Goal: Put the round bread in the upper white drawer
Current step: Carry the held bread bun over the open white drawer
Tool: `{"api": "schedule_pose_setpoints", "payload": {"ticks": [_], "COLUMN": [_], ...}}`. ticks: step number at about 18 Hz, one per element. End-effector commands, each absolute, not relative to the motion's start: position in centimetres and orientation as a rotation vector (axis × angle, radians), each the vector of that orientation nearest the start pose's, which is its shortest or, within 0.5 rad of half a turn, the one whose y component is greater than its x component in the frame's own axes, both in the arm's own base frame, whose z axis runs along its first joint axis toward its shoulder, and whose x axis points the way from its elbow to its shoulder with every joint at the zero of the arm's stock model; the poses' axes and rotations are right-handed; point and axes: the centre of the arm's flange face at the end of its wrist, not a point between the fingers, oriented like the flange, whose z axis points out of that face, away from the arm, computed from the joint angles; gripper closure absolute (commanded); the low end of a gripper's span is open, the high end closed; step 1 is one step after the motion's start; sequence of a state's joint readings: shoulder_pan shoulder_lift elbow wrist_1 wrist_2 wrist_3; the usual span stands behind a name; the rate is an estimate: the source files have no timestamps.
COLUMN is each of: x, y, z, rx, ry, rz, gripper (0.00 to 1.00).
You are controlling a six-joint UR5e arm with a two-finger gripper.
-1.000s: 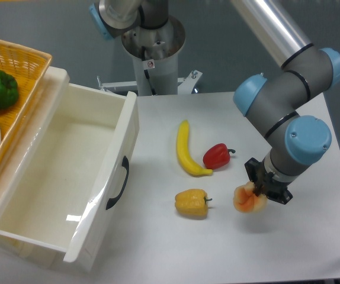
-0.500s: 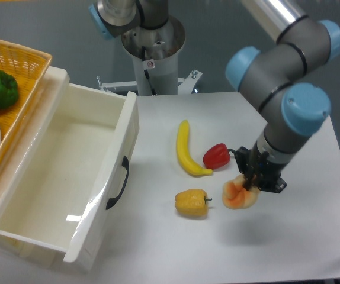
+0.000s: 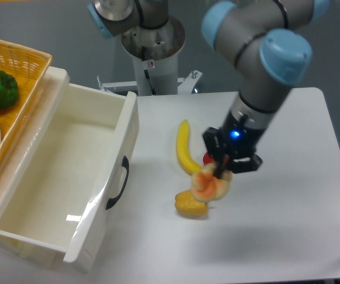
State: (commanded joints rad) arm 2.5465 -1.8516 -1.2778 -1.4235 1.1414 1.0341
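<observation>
- Gripper (image 3: pixel 218 172) is clamped on the round bread (image 3: pixel 211 186); jaws are closed down to the bun's width, and the bun hangs from the fingertips, clear of the table (image 3: pixel 288 236).
- The bread sits in the air over the yellow pepper (image 3: pixel 189 205), overlapping it in this view. I can't tell how much height separates them.
- The upper white drawer (image 3: pixel 57 171) is pulled open to the left, its interior showing nothing inside. The bread is well apart from it, with the drawer front and black handle (image 3: pixel 118 183) in between.
- Judgement: this is the carry leg, grasp done, release not yet.
- Risk 1: the grip looks shallow, on the top edge of a soft bun. A fast move or a jolt could squeeze it out or drop it short of the drawer.
- Risk 2: sinking too low on the way. The bun or fingers could clip the yellow pepper, the banana (image 3: pixel 185 151) or the red pepper (image 3: pixel 208 158) just beside the path.
- Risk 3: the drawer front wall stands proud, so too low an approach hits the rim or handle and shoves the drawer.
- Risk 4: releasing early lands it on the table, not inside.
</observation>
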Motion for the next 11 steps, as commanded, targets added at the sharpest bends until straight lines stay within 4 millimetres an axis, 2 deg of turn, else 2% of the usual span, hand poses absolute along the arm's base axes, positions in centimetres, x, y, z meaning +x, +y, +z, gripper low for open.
{"api": "schedule_pose_setpoints", "payload": {"ticks": [3,8,11], "x": [-39.7,-35.9,-32.4], "y": [49.9,51.6,52.8], "z": [52.3,52.9,53.4], "rx": [-2.638,-2.634,-2.631], "ry": [0.099,0.143,0.192], "rz": [-0.148,-0.173,-0.19], "gripper": [1.0,1.0,1.0]}}
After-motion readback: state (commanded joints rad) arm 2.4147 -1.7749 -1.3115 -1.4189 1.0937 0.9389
